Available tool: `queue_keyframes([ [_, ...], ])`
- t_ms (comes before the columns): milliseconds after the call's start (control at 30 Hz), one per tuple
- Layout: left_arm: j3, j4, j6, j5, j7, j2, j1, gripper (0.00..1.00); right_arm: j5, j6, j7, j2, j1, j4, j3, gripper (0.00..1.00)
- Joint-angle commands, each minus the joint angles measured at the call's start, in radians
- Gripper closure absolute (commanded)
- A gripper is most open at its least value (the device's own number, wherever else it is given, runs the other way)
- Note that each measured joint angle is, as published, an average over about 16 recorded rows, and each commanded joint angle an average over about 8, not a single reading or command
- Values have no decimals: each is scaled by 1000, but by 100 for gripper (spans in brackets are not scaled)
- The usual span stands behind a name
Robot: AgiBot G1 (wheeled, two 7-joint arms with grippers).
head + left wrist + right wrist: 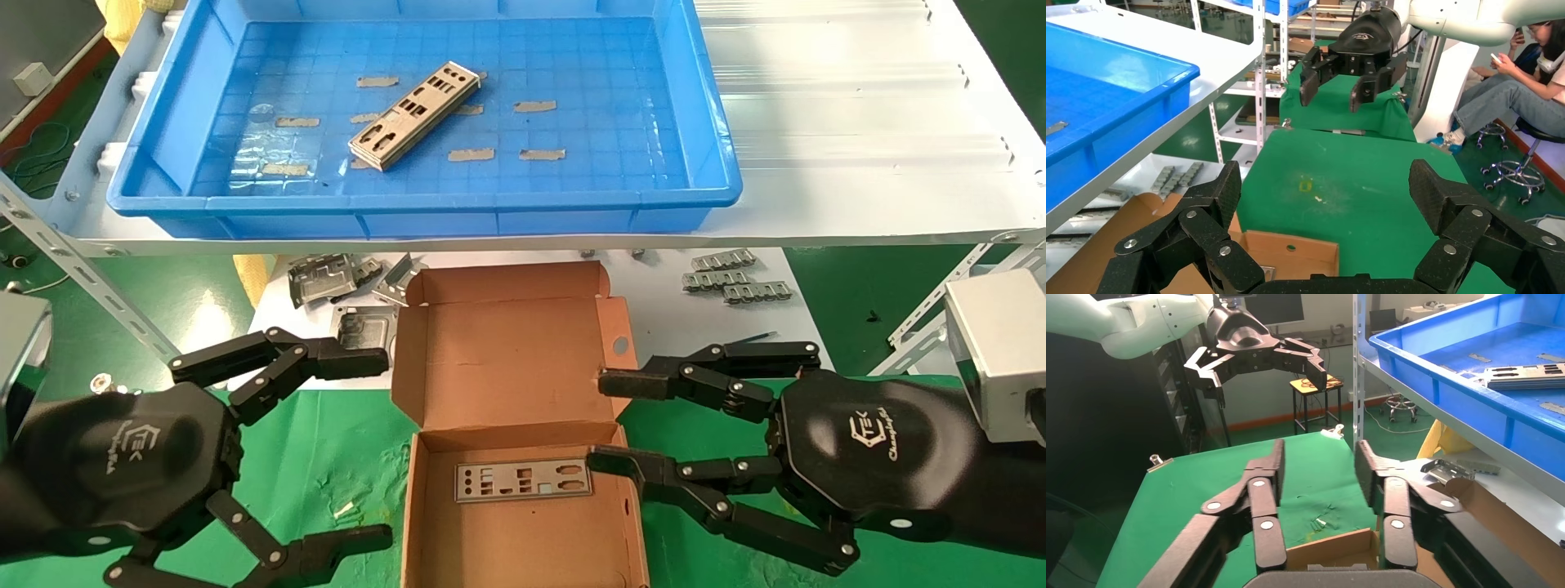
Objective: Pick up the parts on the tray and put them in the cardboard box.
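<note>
The right tool (pixel 601 425) hangs partly closed and empty at the box's (pixel 523 523) right wall, one finger (pixel 621 464) over the rim. The left tool (pixel 384 449), spread wide and empty, hovers over the green table (pixel 343 457) left of the box. One part (pixel 523 479) lies flat in the box, fully visible only from the head. A stack of parts (pixel 414 115), perhaps two or three, lies diagonally in the tray (pixel 711 122) on the shelf (pixel 858 122) above. The right wrist view shows that stack (pixel 1523 376) at a low slant.
</note>
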Motion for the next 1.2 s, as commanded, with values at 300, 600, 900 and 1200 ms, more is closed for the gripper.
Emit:
queue_keyframes([
  [300, 0, 0, 0, 0, 0, 0, 0, 0, 0, 0, 0, 0, 0, 0, 0, 100],
  [600, 2, 0, -9, 5, -14, 4, -19, 0, 0, 0, 0, 0, 0, 0, 0, 100],
  [900, 55, 137, -101, 152, -90, 100, -304, 0, 0, 0, 0, 0, 0, 0, 0, 100],
  [1200, 183, 534, -250, 430, -109, 328, -649, 0, 0, 0, 0, 0, 0, 0, 0, 100],
])
